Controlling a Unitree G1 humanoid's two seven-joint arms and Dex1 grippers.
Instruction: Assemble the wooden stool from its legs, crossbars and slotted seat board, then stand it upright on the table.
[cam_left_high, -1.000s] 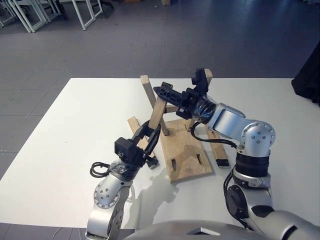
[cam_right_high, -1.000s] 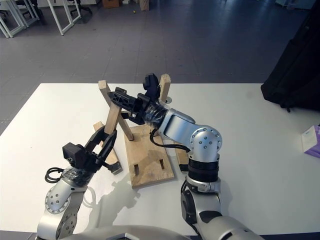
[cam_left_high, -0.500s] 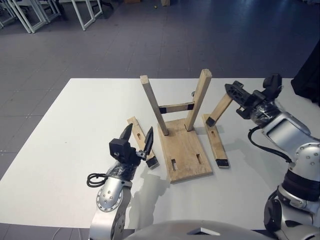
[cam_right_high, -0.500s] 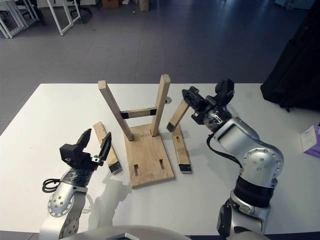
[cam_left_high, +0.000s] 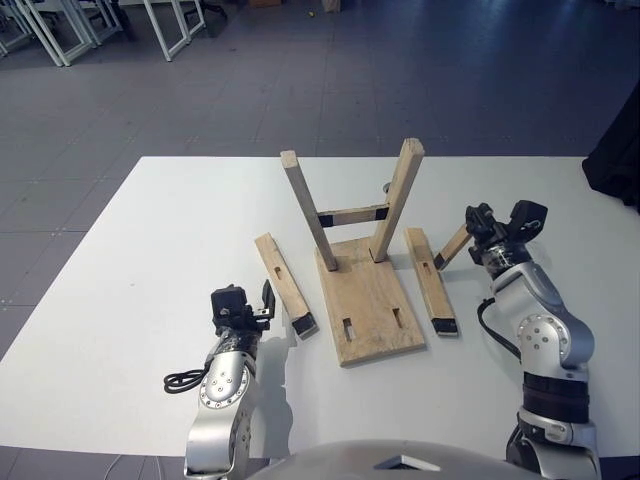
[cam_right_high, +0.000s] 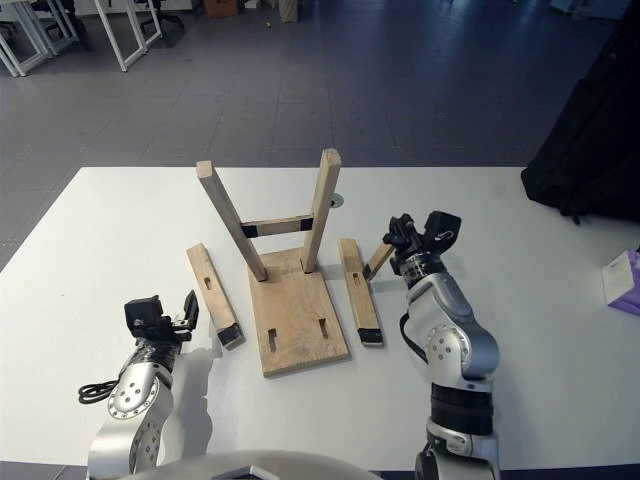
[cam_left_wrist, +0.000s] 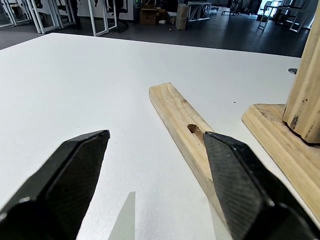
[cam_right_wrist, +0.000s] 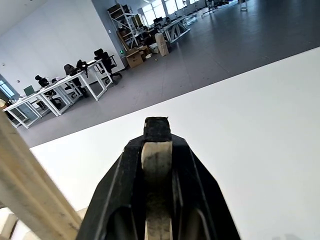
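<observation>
My right gripper (cam_right_wrist: 157, 134) is clamped on a short crossbar (cam_right_wrist: 156, 156). Its two fingers are pressed tight against the flat sides of the wood, and the bar's end pokes out a little past the fingertips. From the head view this crossbar slants down toward 8 o'clock. Its dark-tipped lower end is just beside the far end of the right loose leg (cam_left_high: 430, 279); I cannot tell whether they touch.

My left gripper (cam_left_wrist: 156, 138) is spread wide with nothing between its fingers, hovering low over the table (cam_left_high: 150, 250). The left loose leg (cam_left_wrist: 184, 124) lies flat just ahead of it, running past the inner finger, its slot facing up.

Between the two loose legs the seat board (cam_left_high: 378, 300) lies flat, with two open slots at its near end. From its far end two upright legs (cam_left_high: 307, 210) rise, leaning apart toward 11 and 1 o'clock. A fitted crossbar (cam_left_high: 353, 215) joins them about halfway up.

The right gripper sits at 2 o'clock from the board, the left at 8 o'clock.
</observation>
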